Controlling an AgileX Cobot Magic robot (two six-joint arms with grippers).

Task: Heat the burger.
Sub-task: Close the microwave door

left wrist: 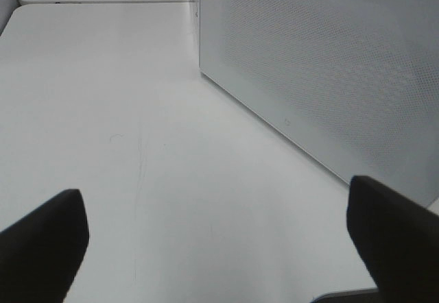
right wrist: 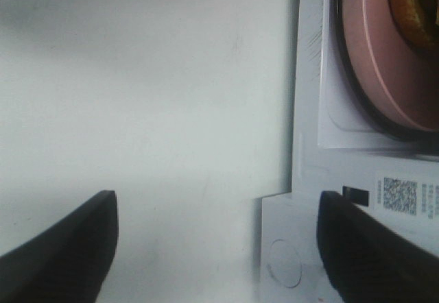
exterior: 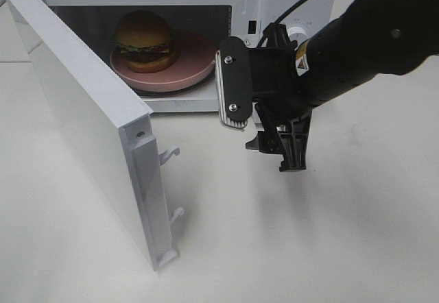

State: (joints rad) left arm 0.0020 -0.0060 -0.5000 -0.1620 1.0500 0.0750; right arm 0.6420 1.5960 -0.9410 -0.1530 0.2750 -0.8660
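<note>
From the high camera, the microwave stands at the back of the white table with its door swung wide toward the left. The burger sits inside the cavity on a pink plate, upright and toward the left of the plate. The right gripper hangs just in front of the cavity's right part, jaws spread and holding nothing. The left arm does not show here.

In the left wrist view, the left gripper is released, its two dark fingers well apart over bare table. Beyond them is a white panel with a fine dotted mesh, probably the outer face of the open door, and nothing lies between the jaws.

The right wrist view looks down past the right gripper's parted, empty jaws onto the table and the microwave's front sill. The rim of the pink plate and an edge of the burger show inside the cavity.

The loading step appears done, and closing the door seems to be the step in hand. The next move likely calls for a push on the door's outer face, swinging it round until it latches, with the right gripper clear of the opening first. The controls come after that.
</note>
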